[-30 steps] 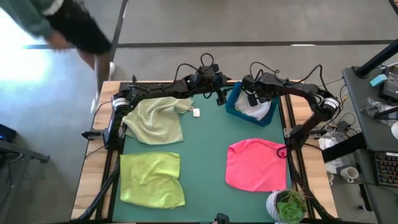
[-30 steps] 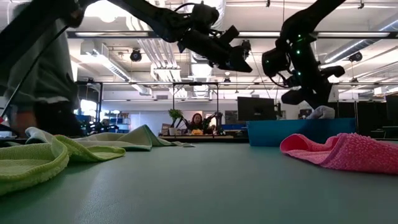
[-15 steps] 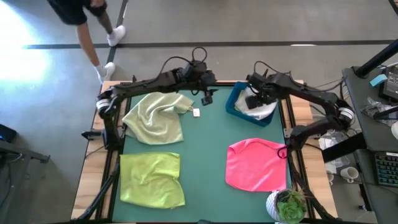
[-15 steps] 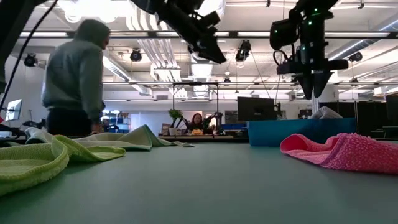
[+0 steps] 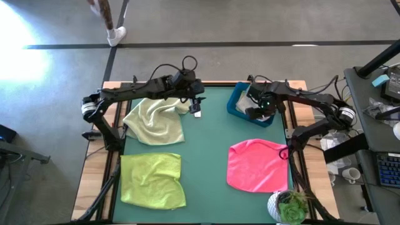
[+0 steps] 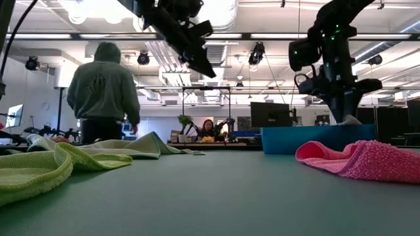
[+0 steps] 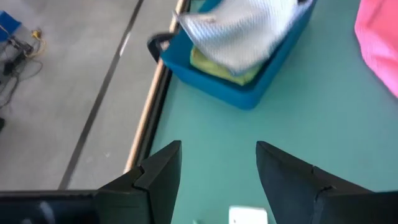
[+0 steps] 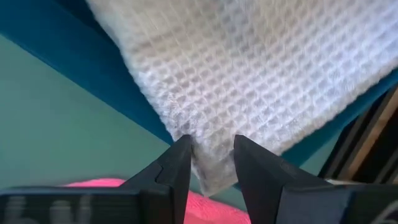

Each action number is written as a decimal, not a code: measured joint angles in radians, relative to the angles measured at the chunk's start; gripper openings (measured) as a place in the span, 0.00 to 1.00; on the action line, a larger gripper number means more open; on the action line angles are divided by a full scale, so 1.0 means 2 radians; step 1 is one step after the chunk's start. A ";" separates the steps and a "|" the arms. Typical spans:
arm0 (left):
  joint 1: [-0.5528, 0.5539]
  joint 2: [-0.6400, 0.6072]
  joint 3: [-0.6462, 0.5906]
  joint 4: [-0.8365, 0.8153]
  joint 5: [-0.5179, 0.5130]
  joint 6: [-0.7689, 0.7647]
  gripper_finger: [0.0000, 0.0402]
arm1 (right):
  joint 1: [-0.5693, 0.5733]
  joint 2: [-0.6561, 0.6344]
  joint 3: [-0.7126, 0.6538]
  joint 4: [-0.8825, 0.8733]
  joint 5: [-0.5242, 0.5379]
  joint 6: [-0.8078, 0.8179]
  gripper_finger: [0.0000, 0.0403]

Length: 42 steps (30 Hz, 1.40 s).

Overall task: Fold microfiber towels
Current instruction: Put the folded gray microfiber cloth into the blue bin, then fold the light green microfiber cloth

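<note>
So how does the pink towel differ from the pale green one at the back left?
The pink towel lies fairly flat and spread out, with a slightly rumpled top edge, on the table's right side; the pale green towel is bunched and creased at the back left. The left gripper hangs open over the pale green towel's corner, while no gripper is over the pink one. Both rest on the green mat, unfolded, and look about the same size.

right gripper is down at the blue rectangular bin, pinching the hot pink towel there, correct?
Not quite. The right gripper is at the blue rectangular bin, but its fingers straddle the light grey waffle-textured towel, as the right wrist view shows. The hot pink towel lies flat on the mat.
</note>
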 joint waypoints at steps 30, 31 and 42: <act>0.003 -0.074 -0.036 -0.043 -0.067 -0.002 0.48 | 0.000 -0.053 0.061 0.056 0.100 -0.008 0.28; 0.003 -0.083 -0.041 -0.053 -0.067 -0.009 0.48 | 0.003 -0.054 0.065 0.060 0.095 -0.008 0.28; 0.002 -0.173 -0.188 -0.088 -0.043 -0.092 0.48 | 0.085 -0.054 0.076 0.125 0.085 -0.055 0.28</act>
